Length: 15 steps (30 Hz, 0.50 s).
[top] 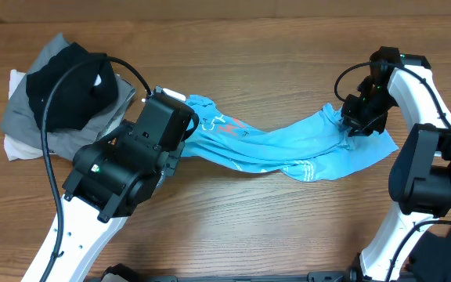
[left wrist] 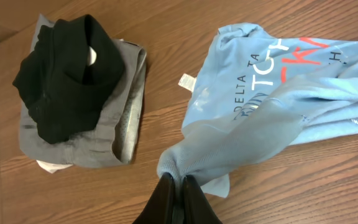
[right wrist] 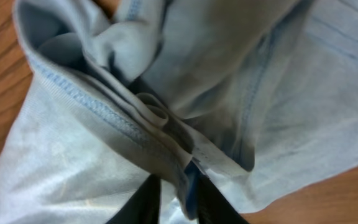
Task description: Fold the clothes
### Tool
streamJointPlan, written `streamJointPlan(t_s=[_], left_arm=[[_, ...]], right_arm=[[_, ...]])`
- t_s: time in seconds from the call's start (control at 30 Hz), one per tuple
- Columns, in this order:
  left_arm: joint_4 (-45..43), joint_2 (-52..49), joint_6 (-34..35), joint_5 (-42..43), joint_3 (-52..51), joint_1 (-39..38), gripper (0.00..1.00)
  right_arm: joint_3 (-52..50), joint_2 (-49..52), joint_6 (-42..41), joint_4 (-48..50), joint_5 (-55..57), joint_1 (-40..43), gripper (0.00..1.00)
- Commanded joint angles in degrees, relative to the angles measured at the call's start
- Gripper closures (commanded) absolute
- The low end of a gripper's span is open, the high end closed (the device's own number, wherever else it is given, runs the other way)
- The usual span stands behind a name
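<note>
A sky-blue T-shirt with white and red lettering hangs stretched between my two grippers over the table's middle. My left gripper is shut on a bunched corner of it; the left wrist view shows the fingers pinching the blue cloth. My right gripper is part open at the shirt's other end; the right wrist view shows its fingers around a hemmed fold. A stack of black, grey and white garments lies at the far left.
The stack also shows in the left wrist view, left of the shirt. The wooden table extends bare in front. A black cable runs over the stack along my left arm.
</note>
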<state>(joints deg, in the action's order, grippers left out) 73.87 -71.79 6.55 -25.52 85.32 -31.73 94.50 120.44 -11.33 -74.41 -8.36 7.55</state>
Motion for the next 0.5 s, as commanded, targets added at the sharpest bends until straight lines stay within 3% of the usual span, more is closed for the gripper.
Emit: streamJointPlan(t_s=[0.0, 0.3, 0.37, 0.47], left_arm=[[-0.24, 0.28, 1.18, 0.09, 0.72, 0.31, 0.96], [-0.20, 0.28, 1.20, 0.11, 0.72, 0.31, 0.96], [-0.24, 0.28, 1.18, 0.09, 0.72, 0.31, 0.96], [-0.24, 0.28, 1.18, 0.09, 0.72, 0.31, 0.96]], right_arm=[[-0.11, -1.49, -0.44, 0.20, 1.49, -1.11, 0.79], [-3.32, -1.49, -0.48, 3.48, 1.44, -1.29, 0.69], [-4.46, -1.49, -0.48, 4.11, 1.25, -1.29, 0.84], [-3.96, -1.84, -0.50, 4.04, 0.83, -1.27, 0.93]])
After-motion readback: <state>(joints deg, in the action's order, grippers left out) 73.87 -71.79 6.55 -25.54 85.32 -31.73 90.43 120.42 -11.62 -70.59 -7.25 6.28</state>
